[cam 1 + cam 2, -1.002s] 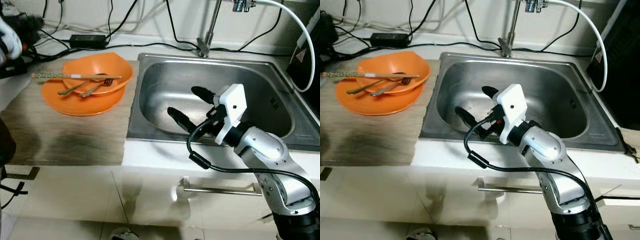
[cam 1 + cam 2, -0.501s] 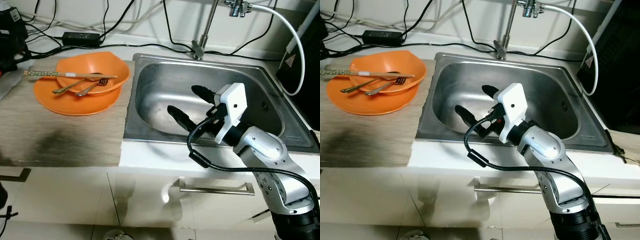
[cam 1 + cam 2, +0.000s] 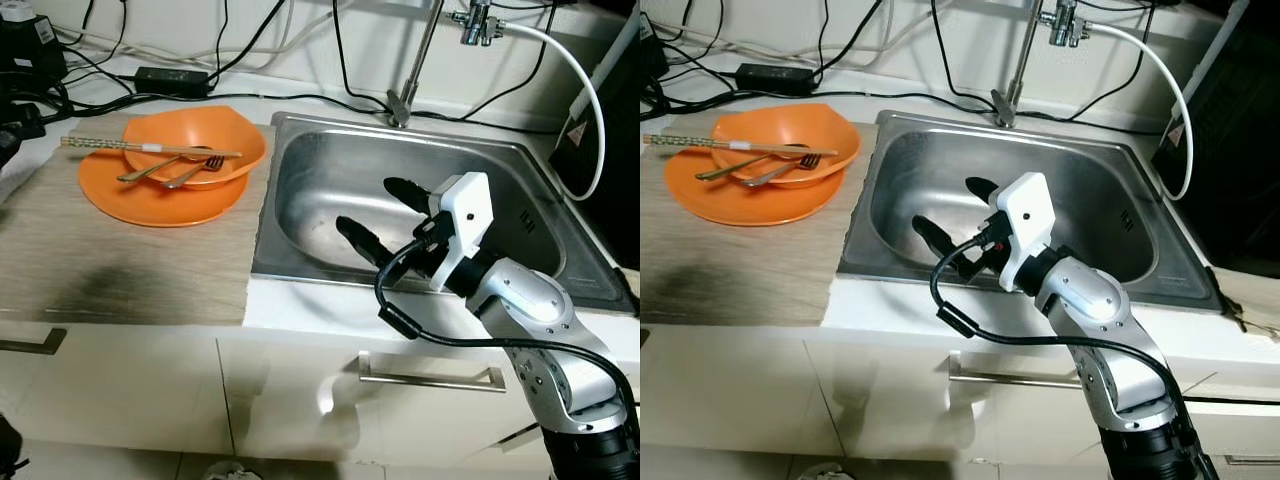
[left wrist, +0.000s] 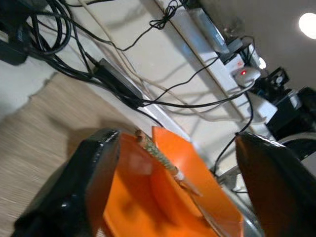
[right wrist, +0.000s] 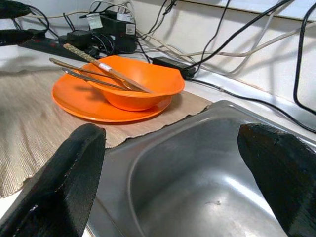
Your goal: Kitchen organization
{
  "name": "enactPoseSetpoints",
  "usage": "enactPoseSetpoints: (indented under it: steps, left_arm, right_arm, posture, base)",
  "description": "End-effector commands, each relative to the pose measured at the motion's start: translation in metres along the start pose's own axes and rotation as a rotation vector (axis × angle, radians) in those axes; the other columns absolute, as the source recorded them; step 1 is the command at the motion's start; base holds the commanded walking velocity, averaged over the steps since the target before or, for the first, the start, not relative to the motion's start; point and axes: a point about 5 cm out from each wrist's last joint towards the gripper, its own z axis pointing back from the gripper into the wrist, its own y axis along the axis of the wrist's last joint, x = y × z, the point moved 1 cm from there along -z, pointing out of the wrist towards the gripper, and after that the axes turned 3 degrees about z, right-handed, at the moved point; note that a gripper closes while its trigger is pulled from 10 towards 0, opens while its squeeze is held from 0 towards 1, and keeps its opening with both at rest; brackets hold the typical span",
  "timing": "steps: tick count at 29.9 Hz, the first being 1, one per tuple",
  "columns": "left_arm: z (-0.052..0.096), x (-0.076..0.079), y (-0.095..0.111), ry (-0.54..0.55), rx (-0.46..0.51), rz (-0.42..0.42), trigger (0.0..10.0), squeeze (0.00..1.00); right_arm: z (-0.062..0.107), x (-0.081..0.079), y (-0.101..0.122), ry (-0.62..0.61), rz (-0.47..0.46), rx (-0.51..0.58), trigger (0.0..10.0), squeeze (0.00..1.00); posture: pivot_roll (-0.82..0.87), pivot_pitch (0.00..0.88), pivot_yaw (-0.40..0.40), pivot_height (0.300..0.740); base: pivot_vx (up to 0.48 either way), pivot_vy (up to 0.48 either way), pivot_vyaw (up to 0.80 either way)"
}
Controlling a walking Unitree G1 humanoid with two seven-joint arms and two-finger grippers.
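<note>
An orange bowl (image 3: 195,140) sits on an orange plate (image 3: 150,200) on a woven mat (image 3: 120,260) left of the steel sink (image 3: 310,180). Chopsticks (image 3: 150,151) lie across the bowl's rim, and a fork (image 3: 196,172) and a spoon (image 3: 140,173) rest inside it. My right gripper (image 3: 368,205) hangs open over the front of the sink basin with nothing between its fingers. In the left wrist view my left gripper (image 4: 173,192) is open and points at the bowl (image 4: 197,197) from the mat's far left side, apart from it.
A faucet (image 3: 405,98) with a white hose (image 3: 592,90) stands behind the sink. Black cables and a power adapter (image 3: 170,78) run along the back of the counter. A drawer handle (image 3: 430,375) sits below the counter's front edge.
The whole picture has shifted slightly, so the camera moved. The right gripper stays open over the sink. The dishes keep their places on the mat.
</note>
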Motion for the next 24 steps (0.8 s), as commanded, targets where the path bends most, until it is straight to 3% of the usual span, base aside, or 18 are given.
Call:
enactPoseSetpoints:
  steps: [1,6,13,18,19,20,21,22,23,24]
  left_arm:
    - [-0.004,0.008,0.002,-0.032,0.009,0.021,10.0,1.00]
    - [-0.020,0.003,-0.026,0.044,-0.046,0.071,10.0,1.00]
    - [-0.027,0.006,-0.035,0.047,-0.091,0.095,10.0,1.00]
    - [-0.036,0.014,-0.033,0.009,-0.063,0.102,10.0,1.00]
    - [-0.037,0.014,-0.032,0.007,-0.060,0.106,10.0,0.93]
    - [-0.038,0.015,-0.032,0.006,-0.058,0.109,10.0,0.93]
    - [-0.040,0.015,-0.033,0.007,-0.061,0.113,10.0,0.57]
    - [-0.040,0.015,-0.034,0.008,-0.065,0.115,10.0,0.45]
    - [-0.041,0.015,-0.035,0.008,-0.068,0.114,10.0,0.17]
    - [-0.042,0.015,-0.036,0.008,-0.072,0.115,10.0,0.00]
  right_arm:
    - [0.004,0.005,0.000,-0.016,-0.003,-0.005,10.0,0.00]
    - [0.003,-0.001,0.001,0.051,-0.007,-0.018,10.0,0.00]
    - [0.005,-0.004,-0.001,0.069,-0.005,-0.028,10.0,0.00]
    - [0.006,-0.003,-0.001,0.061,-0.008,-0.029,10.0,0.00]
    - [0.006,-0.003,-0.001,0.061,-0.008,-0.029,10.0,0.00]
    - [0.006,-0.003,-0.001,0.061,-0.008,-0.029,10.0,0.00]
    - [0.006,-0.003,-0.001,0.061,-0.008,-0.030,10.0,0.00]
    - [0.006,-0.003,-0.001,0.061,-0.008,-0.030,10.0,0.00]
    - [0.006,-0.002,-0.001,0.060,-0.007,-0.030,10.0,0.00]
    - [0.006,-0.002,-0.001,0.060,-0.007,-0.029,10.0,0.00]
  posture:
    - [0.06,0.000,-0.079,0.740]
    - [0.05,0.000,-0.076,0.740]
    - [0.04,0.000,-0.068,0.740]
    - [0.04,0.000,-0.065,0.740]
    - [0.04,0.000,-0.065,0.740]
    - [0.04,0.000,-0.065,0.740]
    - [0.04,0.000,-0.065,0.740]
    - [0.04,0.000,-0.064,0.740]
    - [0.04,0.000,-0.064,0.740]
    - [0.04,0.000,-0.064,0.740]
  base:
    - [0.000,0.000,0.00]
    - [0.000,0.000,0.00]
    - [0.000,0.000,0.00]
    - [0.000,0.000,0.00]
    - [0.000,0.000,0.00]
    - [0.000,0.000,0.00]
    - [0.000,0.000,0.00]
    - [0.000,0.000,0.00]
    - [0.000,0.000,0.00]
    - [0.000,0.000,0.00]
